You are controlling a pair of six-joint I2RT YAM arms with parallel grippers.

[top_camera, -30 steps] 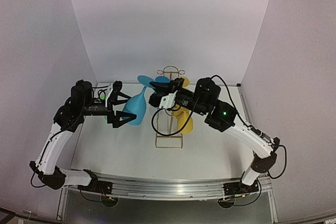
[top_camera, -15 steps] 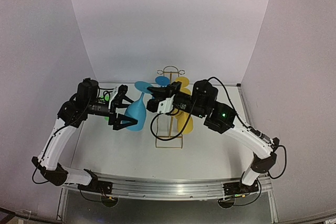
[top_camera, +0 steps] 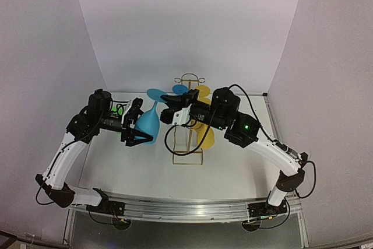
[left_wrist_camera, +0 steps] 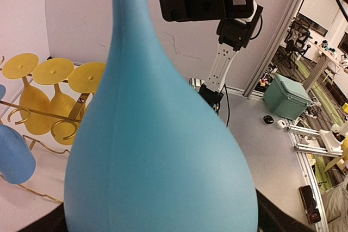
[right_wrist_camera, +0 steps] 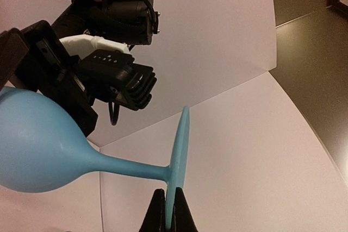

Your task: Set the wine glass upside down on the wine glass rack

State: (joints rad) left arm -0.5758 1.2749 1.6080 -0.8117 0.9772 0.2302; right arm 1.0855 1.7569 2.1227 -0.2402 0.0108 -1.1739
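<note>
While both arms meet over the middle of the table, you have the wine glass (left_wrist_camera: 163, 150) in the air between them, resting on nothing. Nearest you, the left gripper (top_camera: 144, 122) straddles the bowl with its jaws spread wide, one finger on either side. You cannot tell whether the pads press the bowl, because it fills the left wrist view and hides them.

From the bowl, the stem (right_wrist_camera: 130, 168) runs up and away toward the right arm. The long axis is therefore tilted, with the bowl on the left arm's side and the foot (right_wrist_camera: 178, 150) on the right's. Your right gripper (right_wrist_camera: 166, 213) is pinched tight on the rim of that foot.

Just to the right of the glass, running away from you, stands the wine glass rack (top_camera: 189, 76), with yellow glasses (top_camera: 205, 135) on its right side and another blue glass (left_wrist_camera: 13, 153) on its left.

Read this as a likely handover. The hang will probably turn on getting the foot uppermost and the stem lined up with a loop on the rack's left side, the side facing the glass.
</note>
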